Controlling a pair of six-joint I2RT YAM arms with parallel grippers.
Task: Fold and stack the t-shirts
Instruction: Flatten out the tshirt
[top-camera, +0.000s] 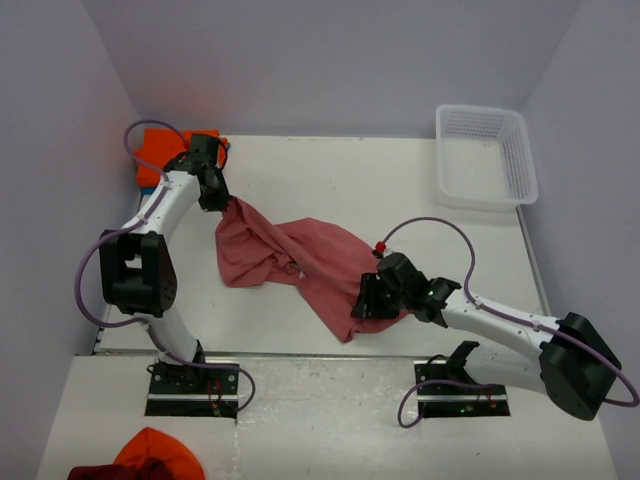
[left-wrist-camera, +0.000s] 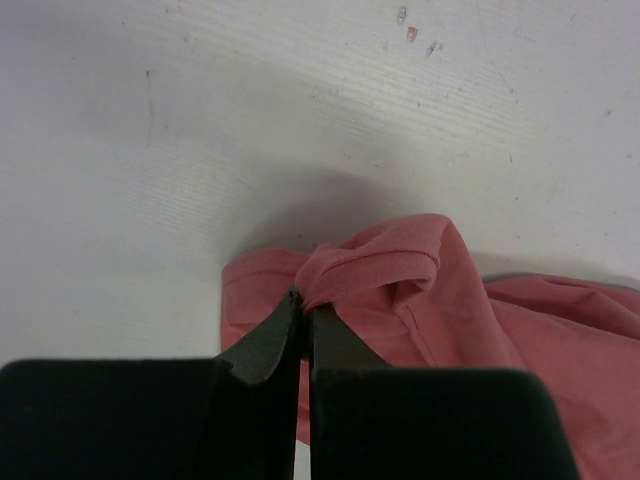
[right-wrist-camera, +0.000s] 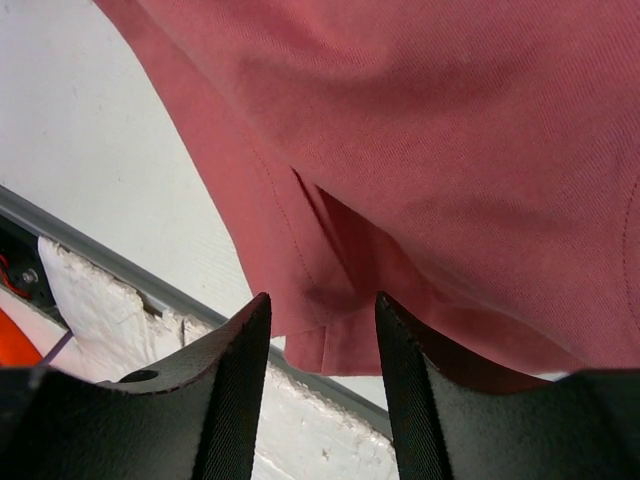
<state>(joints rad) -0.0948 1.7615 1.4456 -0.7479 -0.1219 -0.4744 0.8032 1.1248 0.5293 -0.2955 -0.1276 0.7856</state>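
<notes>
**Ana:** White tabletop (top-camera: 330, 165), pale lilac walls on three sides. Where is the shirt?

**Ben:** The dusty salmon-red cotton t-shirt (top-camera: 290, 255) lies slack and twisted across the middle of the table, running from far left to near right. The left gripper (left-wrist-camera: 303, 300) is clenched on a rolled band of its edge at the far-left end. The right gripper (right-wrist-camera: 322, 305) is at the near-right end, jaws apart and straddling a hemmed corner without pinching it.

**Ana:** What could go wrong?

**Ben:** That corner sits only shallowly between the black fingers (right-wrist-camera: 235, 370). If they close a little short, I think they would catch one layer or nothing at all. The corner is also close to the table's near edge, so loose cloth could sag over the rail. With the shirt this bunched, pulling it apart might tighten the twist instead of spreading it flat.

**Ana:** Anything in the way?

**Ben:** A bright orange folded t-shirt (top-camera: 158, 150) lies in the far-left corner with a sliver of blue cloth (top-camera: 144, 180) under it, just beside the left wrist. A swing to that side could knock the pile askew. The white plastic lattice basket (top-camera: 490, 200) at the far right is well apart from both arms. An orange heap of cloth (top-camera: 155, 452) lies off the table at the near left, out of play.
</notes>
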